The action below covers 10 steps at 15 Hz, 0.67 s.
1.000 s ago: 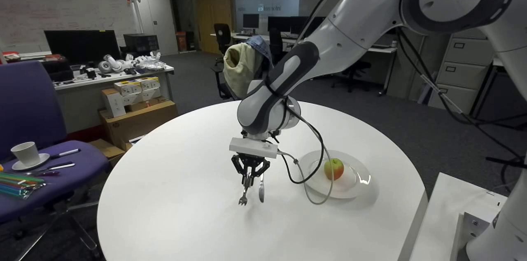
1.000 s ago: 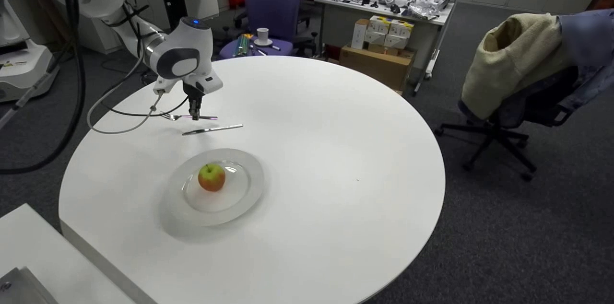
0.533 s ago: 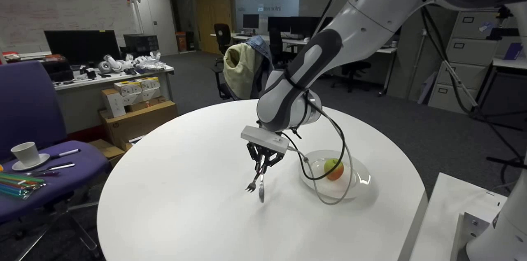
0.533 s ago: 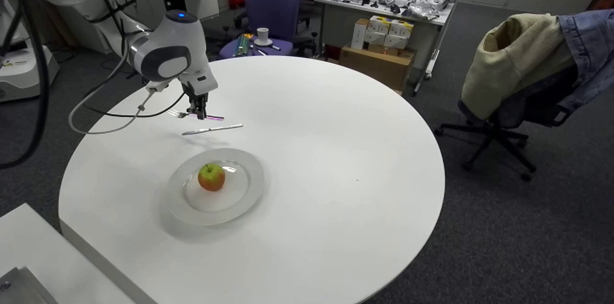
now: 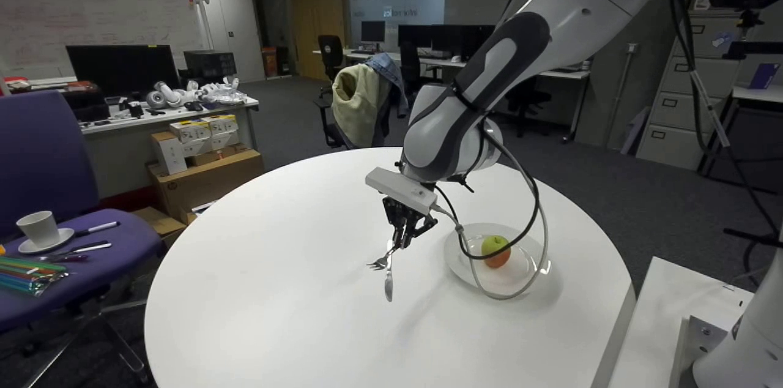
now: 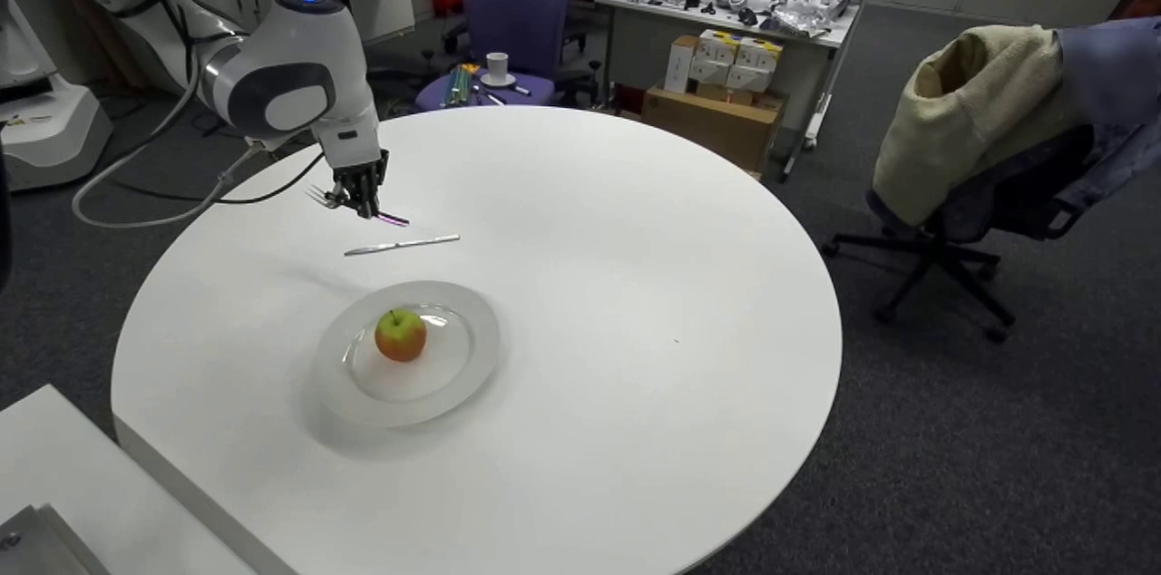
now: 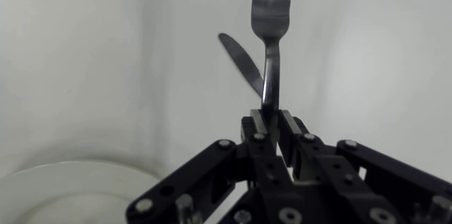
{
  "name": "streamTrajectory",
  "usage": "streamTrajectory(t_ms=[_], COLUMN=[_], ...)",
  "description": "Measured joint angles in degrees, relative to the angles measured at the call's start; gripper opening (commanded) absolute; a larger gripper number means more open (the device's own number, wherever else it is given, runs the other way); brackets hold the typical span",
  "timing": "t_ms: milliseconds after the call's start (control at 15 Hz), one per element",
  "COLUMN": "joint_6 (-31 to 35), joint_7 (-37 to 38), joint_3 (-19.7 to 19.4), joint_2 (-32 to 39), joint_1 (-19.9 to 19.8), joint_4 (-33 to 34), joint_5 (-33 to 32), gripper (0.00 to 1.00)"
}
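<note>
Grey carpet (image 6: 961,448) surrounds a round white table (image 6: 635,357), where a robot's gripper (image 7: 271,119) grasps a fork (image 7: 271,22), its fingers (image 7: 289,123) pinched on both sides of the handle. From where I stand, the fork hangs above the tabletop, tines clear of the surface. Lower down, a knife (image 6: 402,245) lies on the table, partly hidden by the fork in the wrist view. Near the knife sits a broad white plate (image 6: 481,330) bearing a red-and-green apple (image 6: 400,336); in an exterior view, cables (image 5: 501,297) loop in front of both. Past the table's edge, a purple chair (image 6: 515,8) holds a white cup (image 6: 497,64) on a saucer (image 5: 37,248), while a cream fleece (image 6: 952,112) drapes an office chair (image 6: 943,250). Boxes (image 5: 208,177) sit beneath a cluttered desk (image 6: 812,72).
</note>
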Motion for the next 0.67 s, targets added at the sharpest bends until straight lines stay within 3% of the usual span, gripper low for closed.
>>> streamTrajectory(t_ms=[467,533,667], joint_6=[0.1,0.1,0.7], joint_7=[18.3,19.1,19.2], joint_3=[-3.4,-3.3,-2.5], joint_2=[-6.0,-6.6,-7.5], joint_1=[0.4,0.3,-0.1], joint_4=[-5.7,-5.9,-6.1], joint_5=[-13.0,-13.1,-13.0], gripper=[0.04,0.15,0.15])
